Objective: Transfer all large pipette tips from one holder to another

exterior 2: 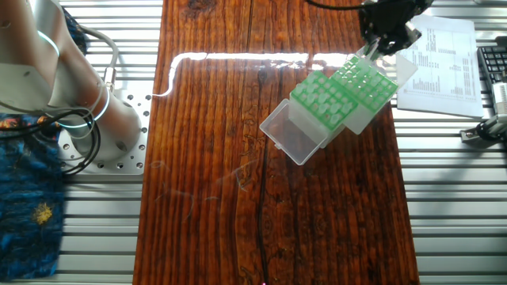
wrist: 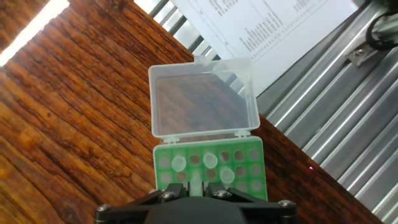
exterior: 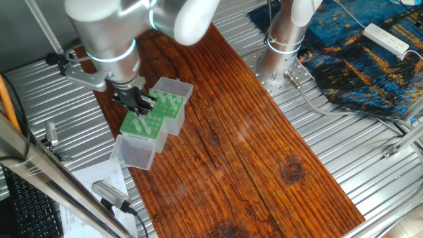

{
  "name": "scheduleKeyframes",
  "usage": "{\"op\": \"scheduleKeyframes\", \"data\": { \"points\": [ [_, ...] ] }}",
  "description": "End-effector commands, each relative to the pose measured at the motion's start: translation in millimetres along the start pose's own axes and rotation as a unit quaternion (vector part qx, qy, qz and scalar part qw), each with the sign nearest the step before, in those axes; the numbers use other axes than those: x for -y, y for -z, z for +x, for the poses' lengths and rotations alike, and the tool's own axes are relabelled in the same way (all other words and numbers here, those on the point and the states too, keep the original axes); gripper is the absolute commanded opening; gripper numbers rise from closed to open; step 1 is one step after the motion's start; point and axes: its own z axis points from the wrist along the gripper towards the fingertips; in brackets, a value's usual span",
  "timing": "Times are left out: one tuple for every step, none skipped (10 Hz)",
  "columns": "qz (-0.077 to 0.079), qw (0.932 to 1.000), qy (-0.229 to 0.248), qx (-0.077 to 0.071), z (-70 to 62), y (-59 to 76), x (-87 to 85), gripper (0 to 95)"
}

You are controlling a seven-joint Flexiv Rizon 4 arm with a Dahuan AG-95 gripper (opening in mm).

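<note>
Green rack (wrist: pixel 208 165) with pale tips (wrist: pixel 210 160) sits under the gripper (wrist: pixel 196 186) — finger spacing hidden, cannot tell.

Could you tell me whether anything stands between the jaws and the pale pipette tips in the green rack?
Nothing visible does: the gripper hangs directly over the pale translucent pipette tips in the green rack, whose clear plastic lid is hinged open.

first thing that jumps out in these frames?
Two green tip racks side by side near the edge of the dark wooden board, clear lids flipped open. The gripper sits right over one rack, silver arm looming above. In the hand view a few pale tips stand in the rack just ahead of the fingers.
</note>
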Motion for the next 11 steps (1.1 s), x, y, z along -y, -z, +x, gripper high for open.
{"op": "scheduleKeyframes", "data": {
  "points": [
    [-0.002, 1.0, 0.005, -0.002, -1.8, 11.9, 4.6, 0.0],
    [-0.003, 1.0, 0.006, -0.002, -2.5, 14.8, 5.1, 0.0],
    [-0.007, 1.0, 0.006, -0.001, -4.3, 26.4, 6.3, 0.0],
    [-0.008, 0.9999, 0.012, -0.003, -5.2, 34.0, 7.1, 0.0],
    [-0.009, 0.9998, 0.015, -0.004, -5.3, 40.1, 7.8, 0.0],
    [-0.012, 0.9997, 0.02, -0.008, -5.3, 47.8, 8.0, 0.0],
    [-0.013, 0.9996, 0.024, -0.01, -5.1, 53.8, 6.8, 0.0],
    [-0.013, 0.9996, 0.025, -0.007, -4.7, 60.5, 3.2, 0.0],
    [-0.008, 0.9995, 0.027, -0.012, -3.9, 66.0, -0.9, 0.0],
    [-0.005, 0.9995, 0.027, -0.016, -1.9, 69.0, -2.8, 0.0],
    [-0.006, 0.9994, 0.028, -0.016, 2.9, 72.4, -2.9, 0.0]
  ]
}}
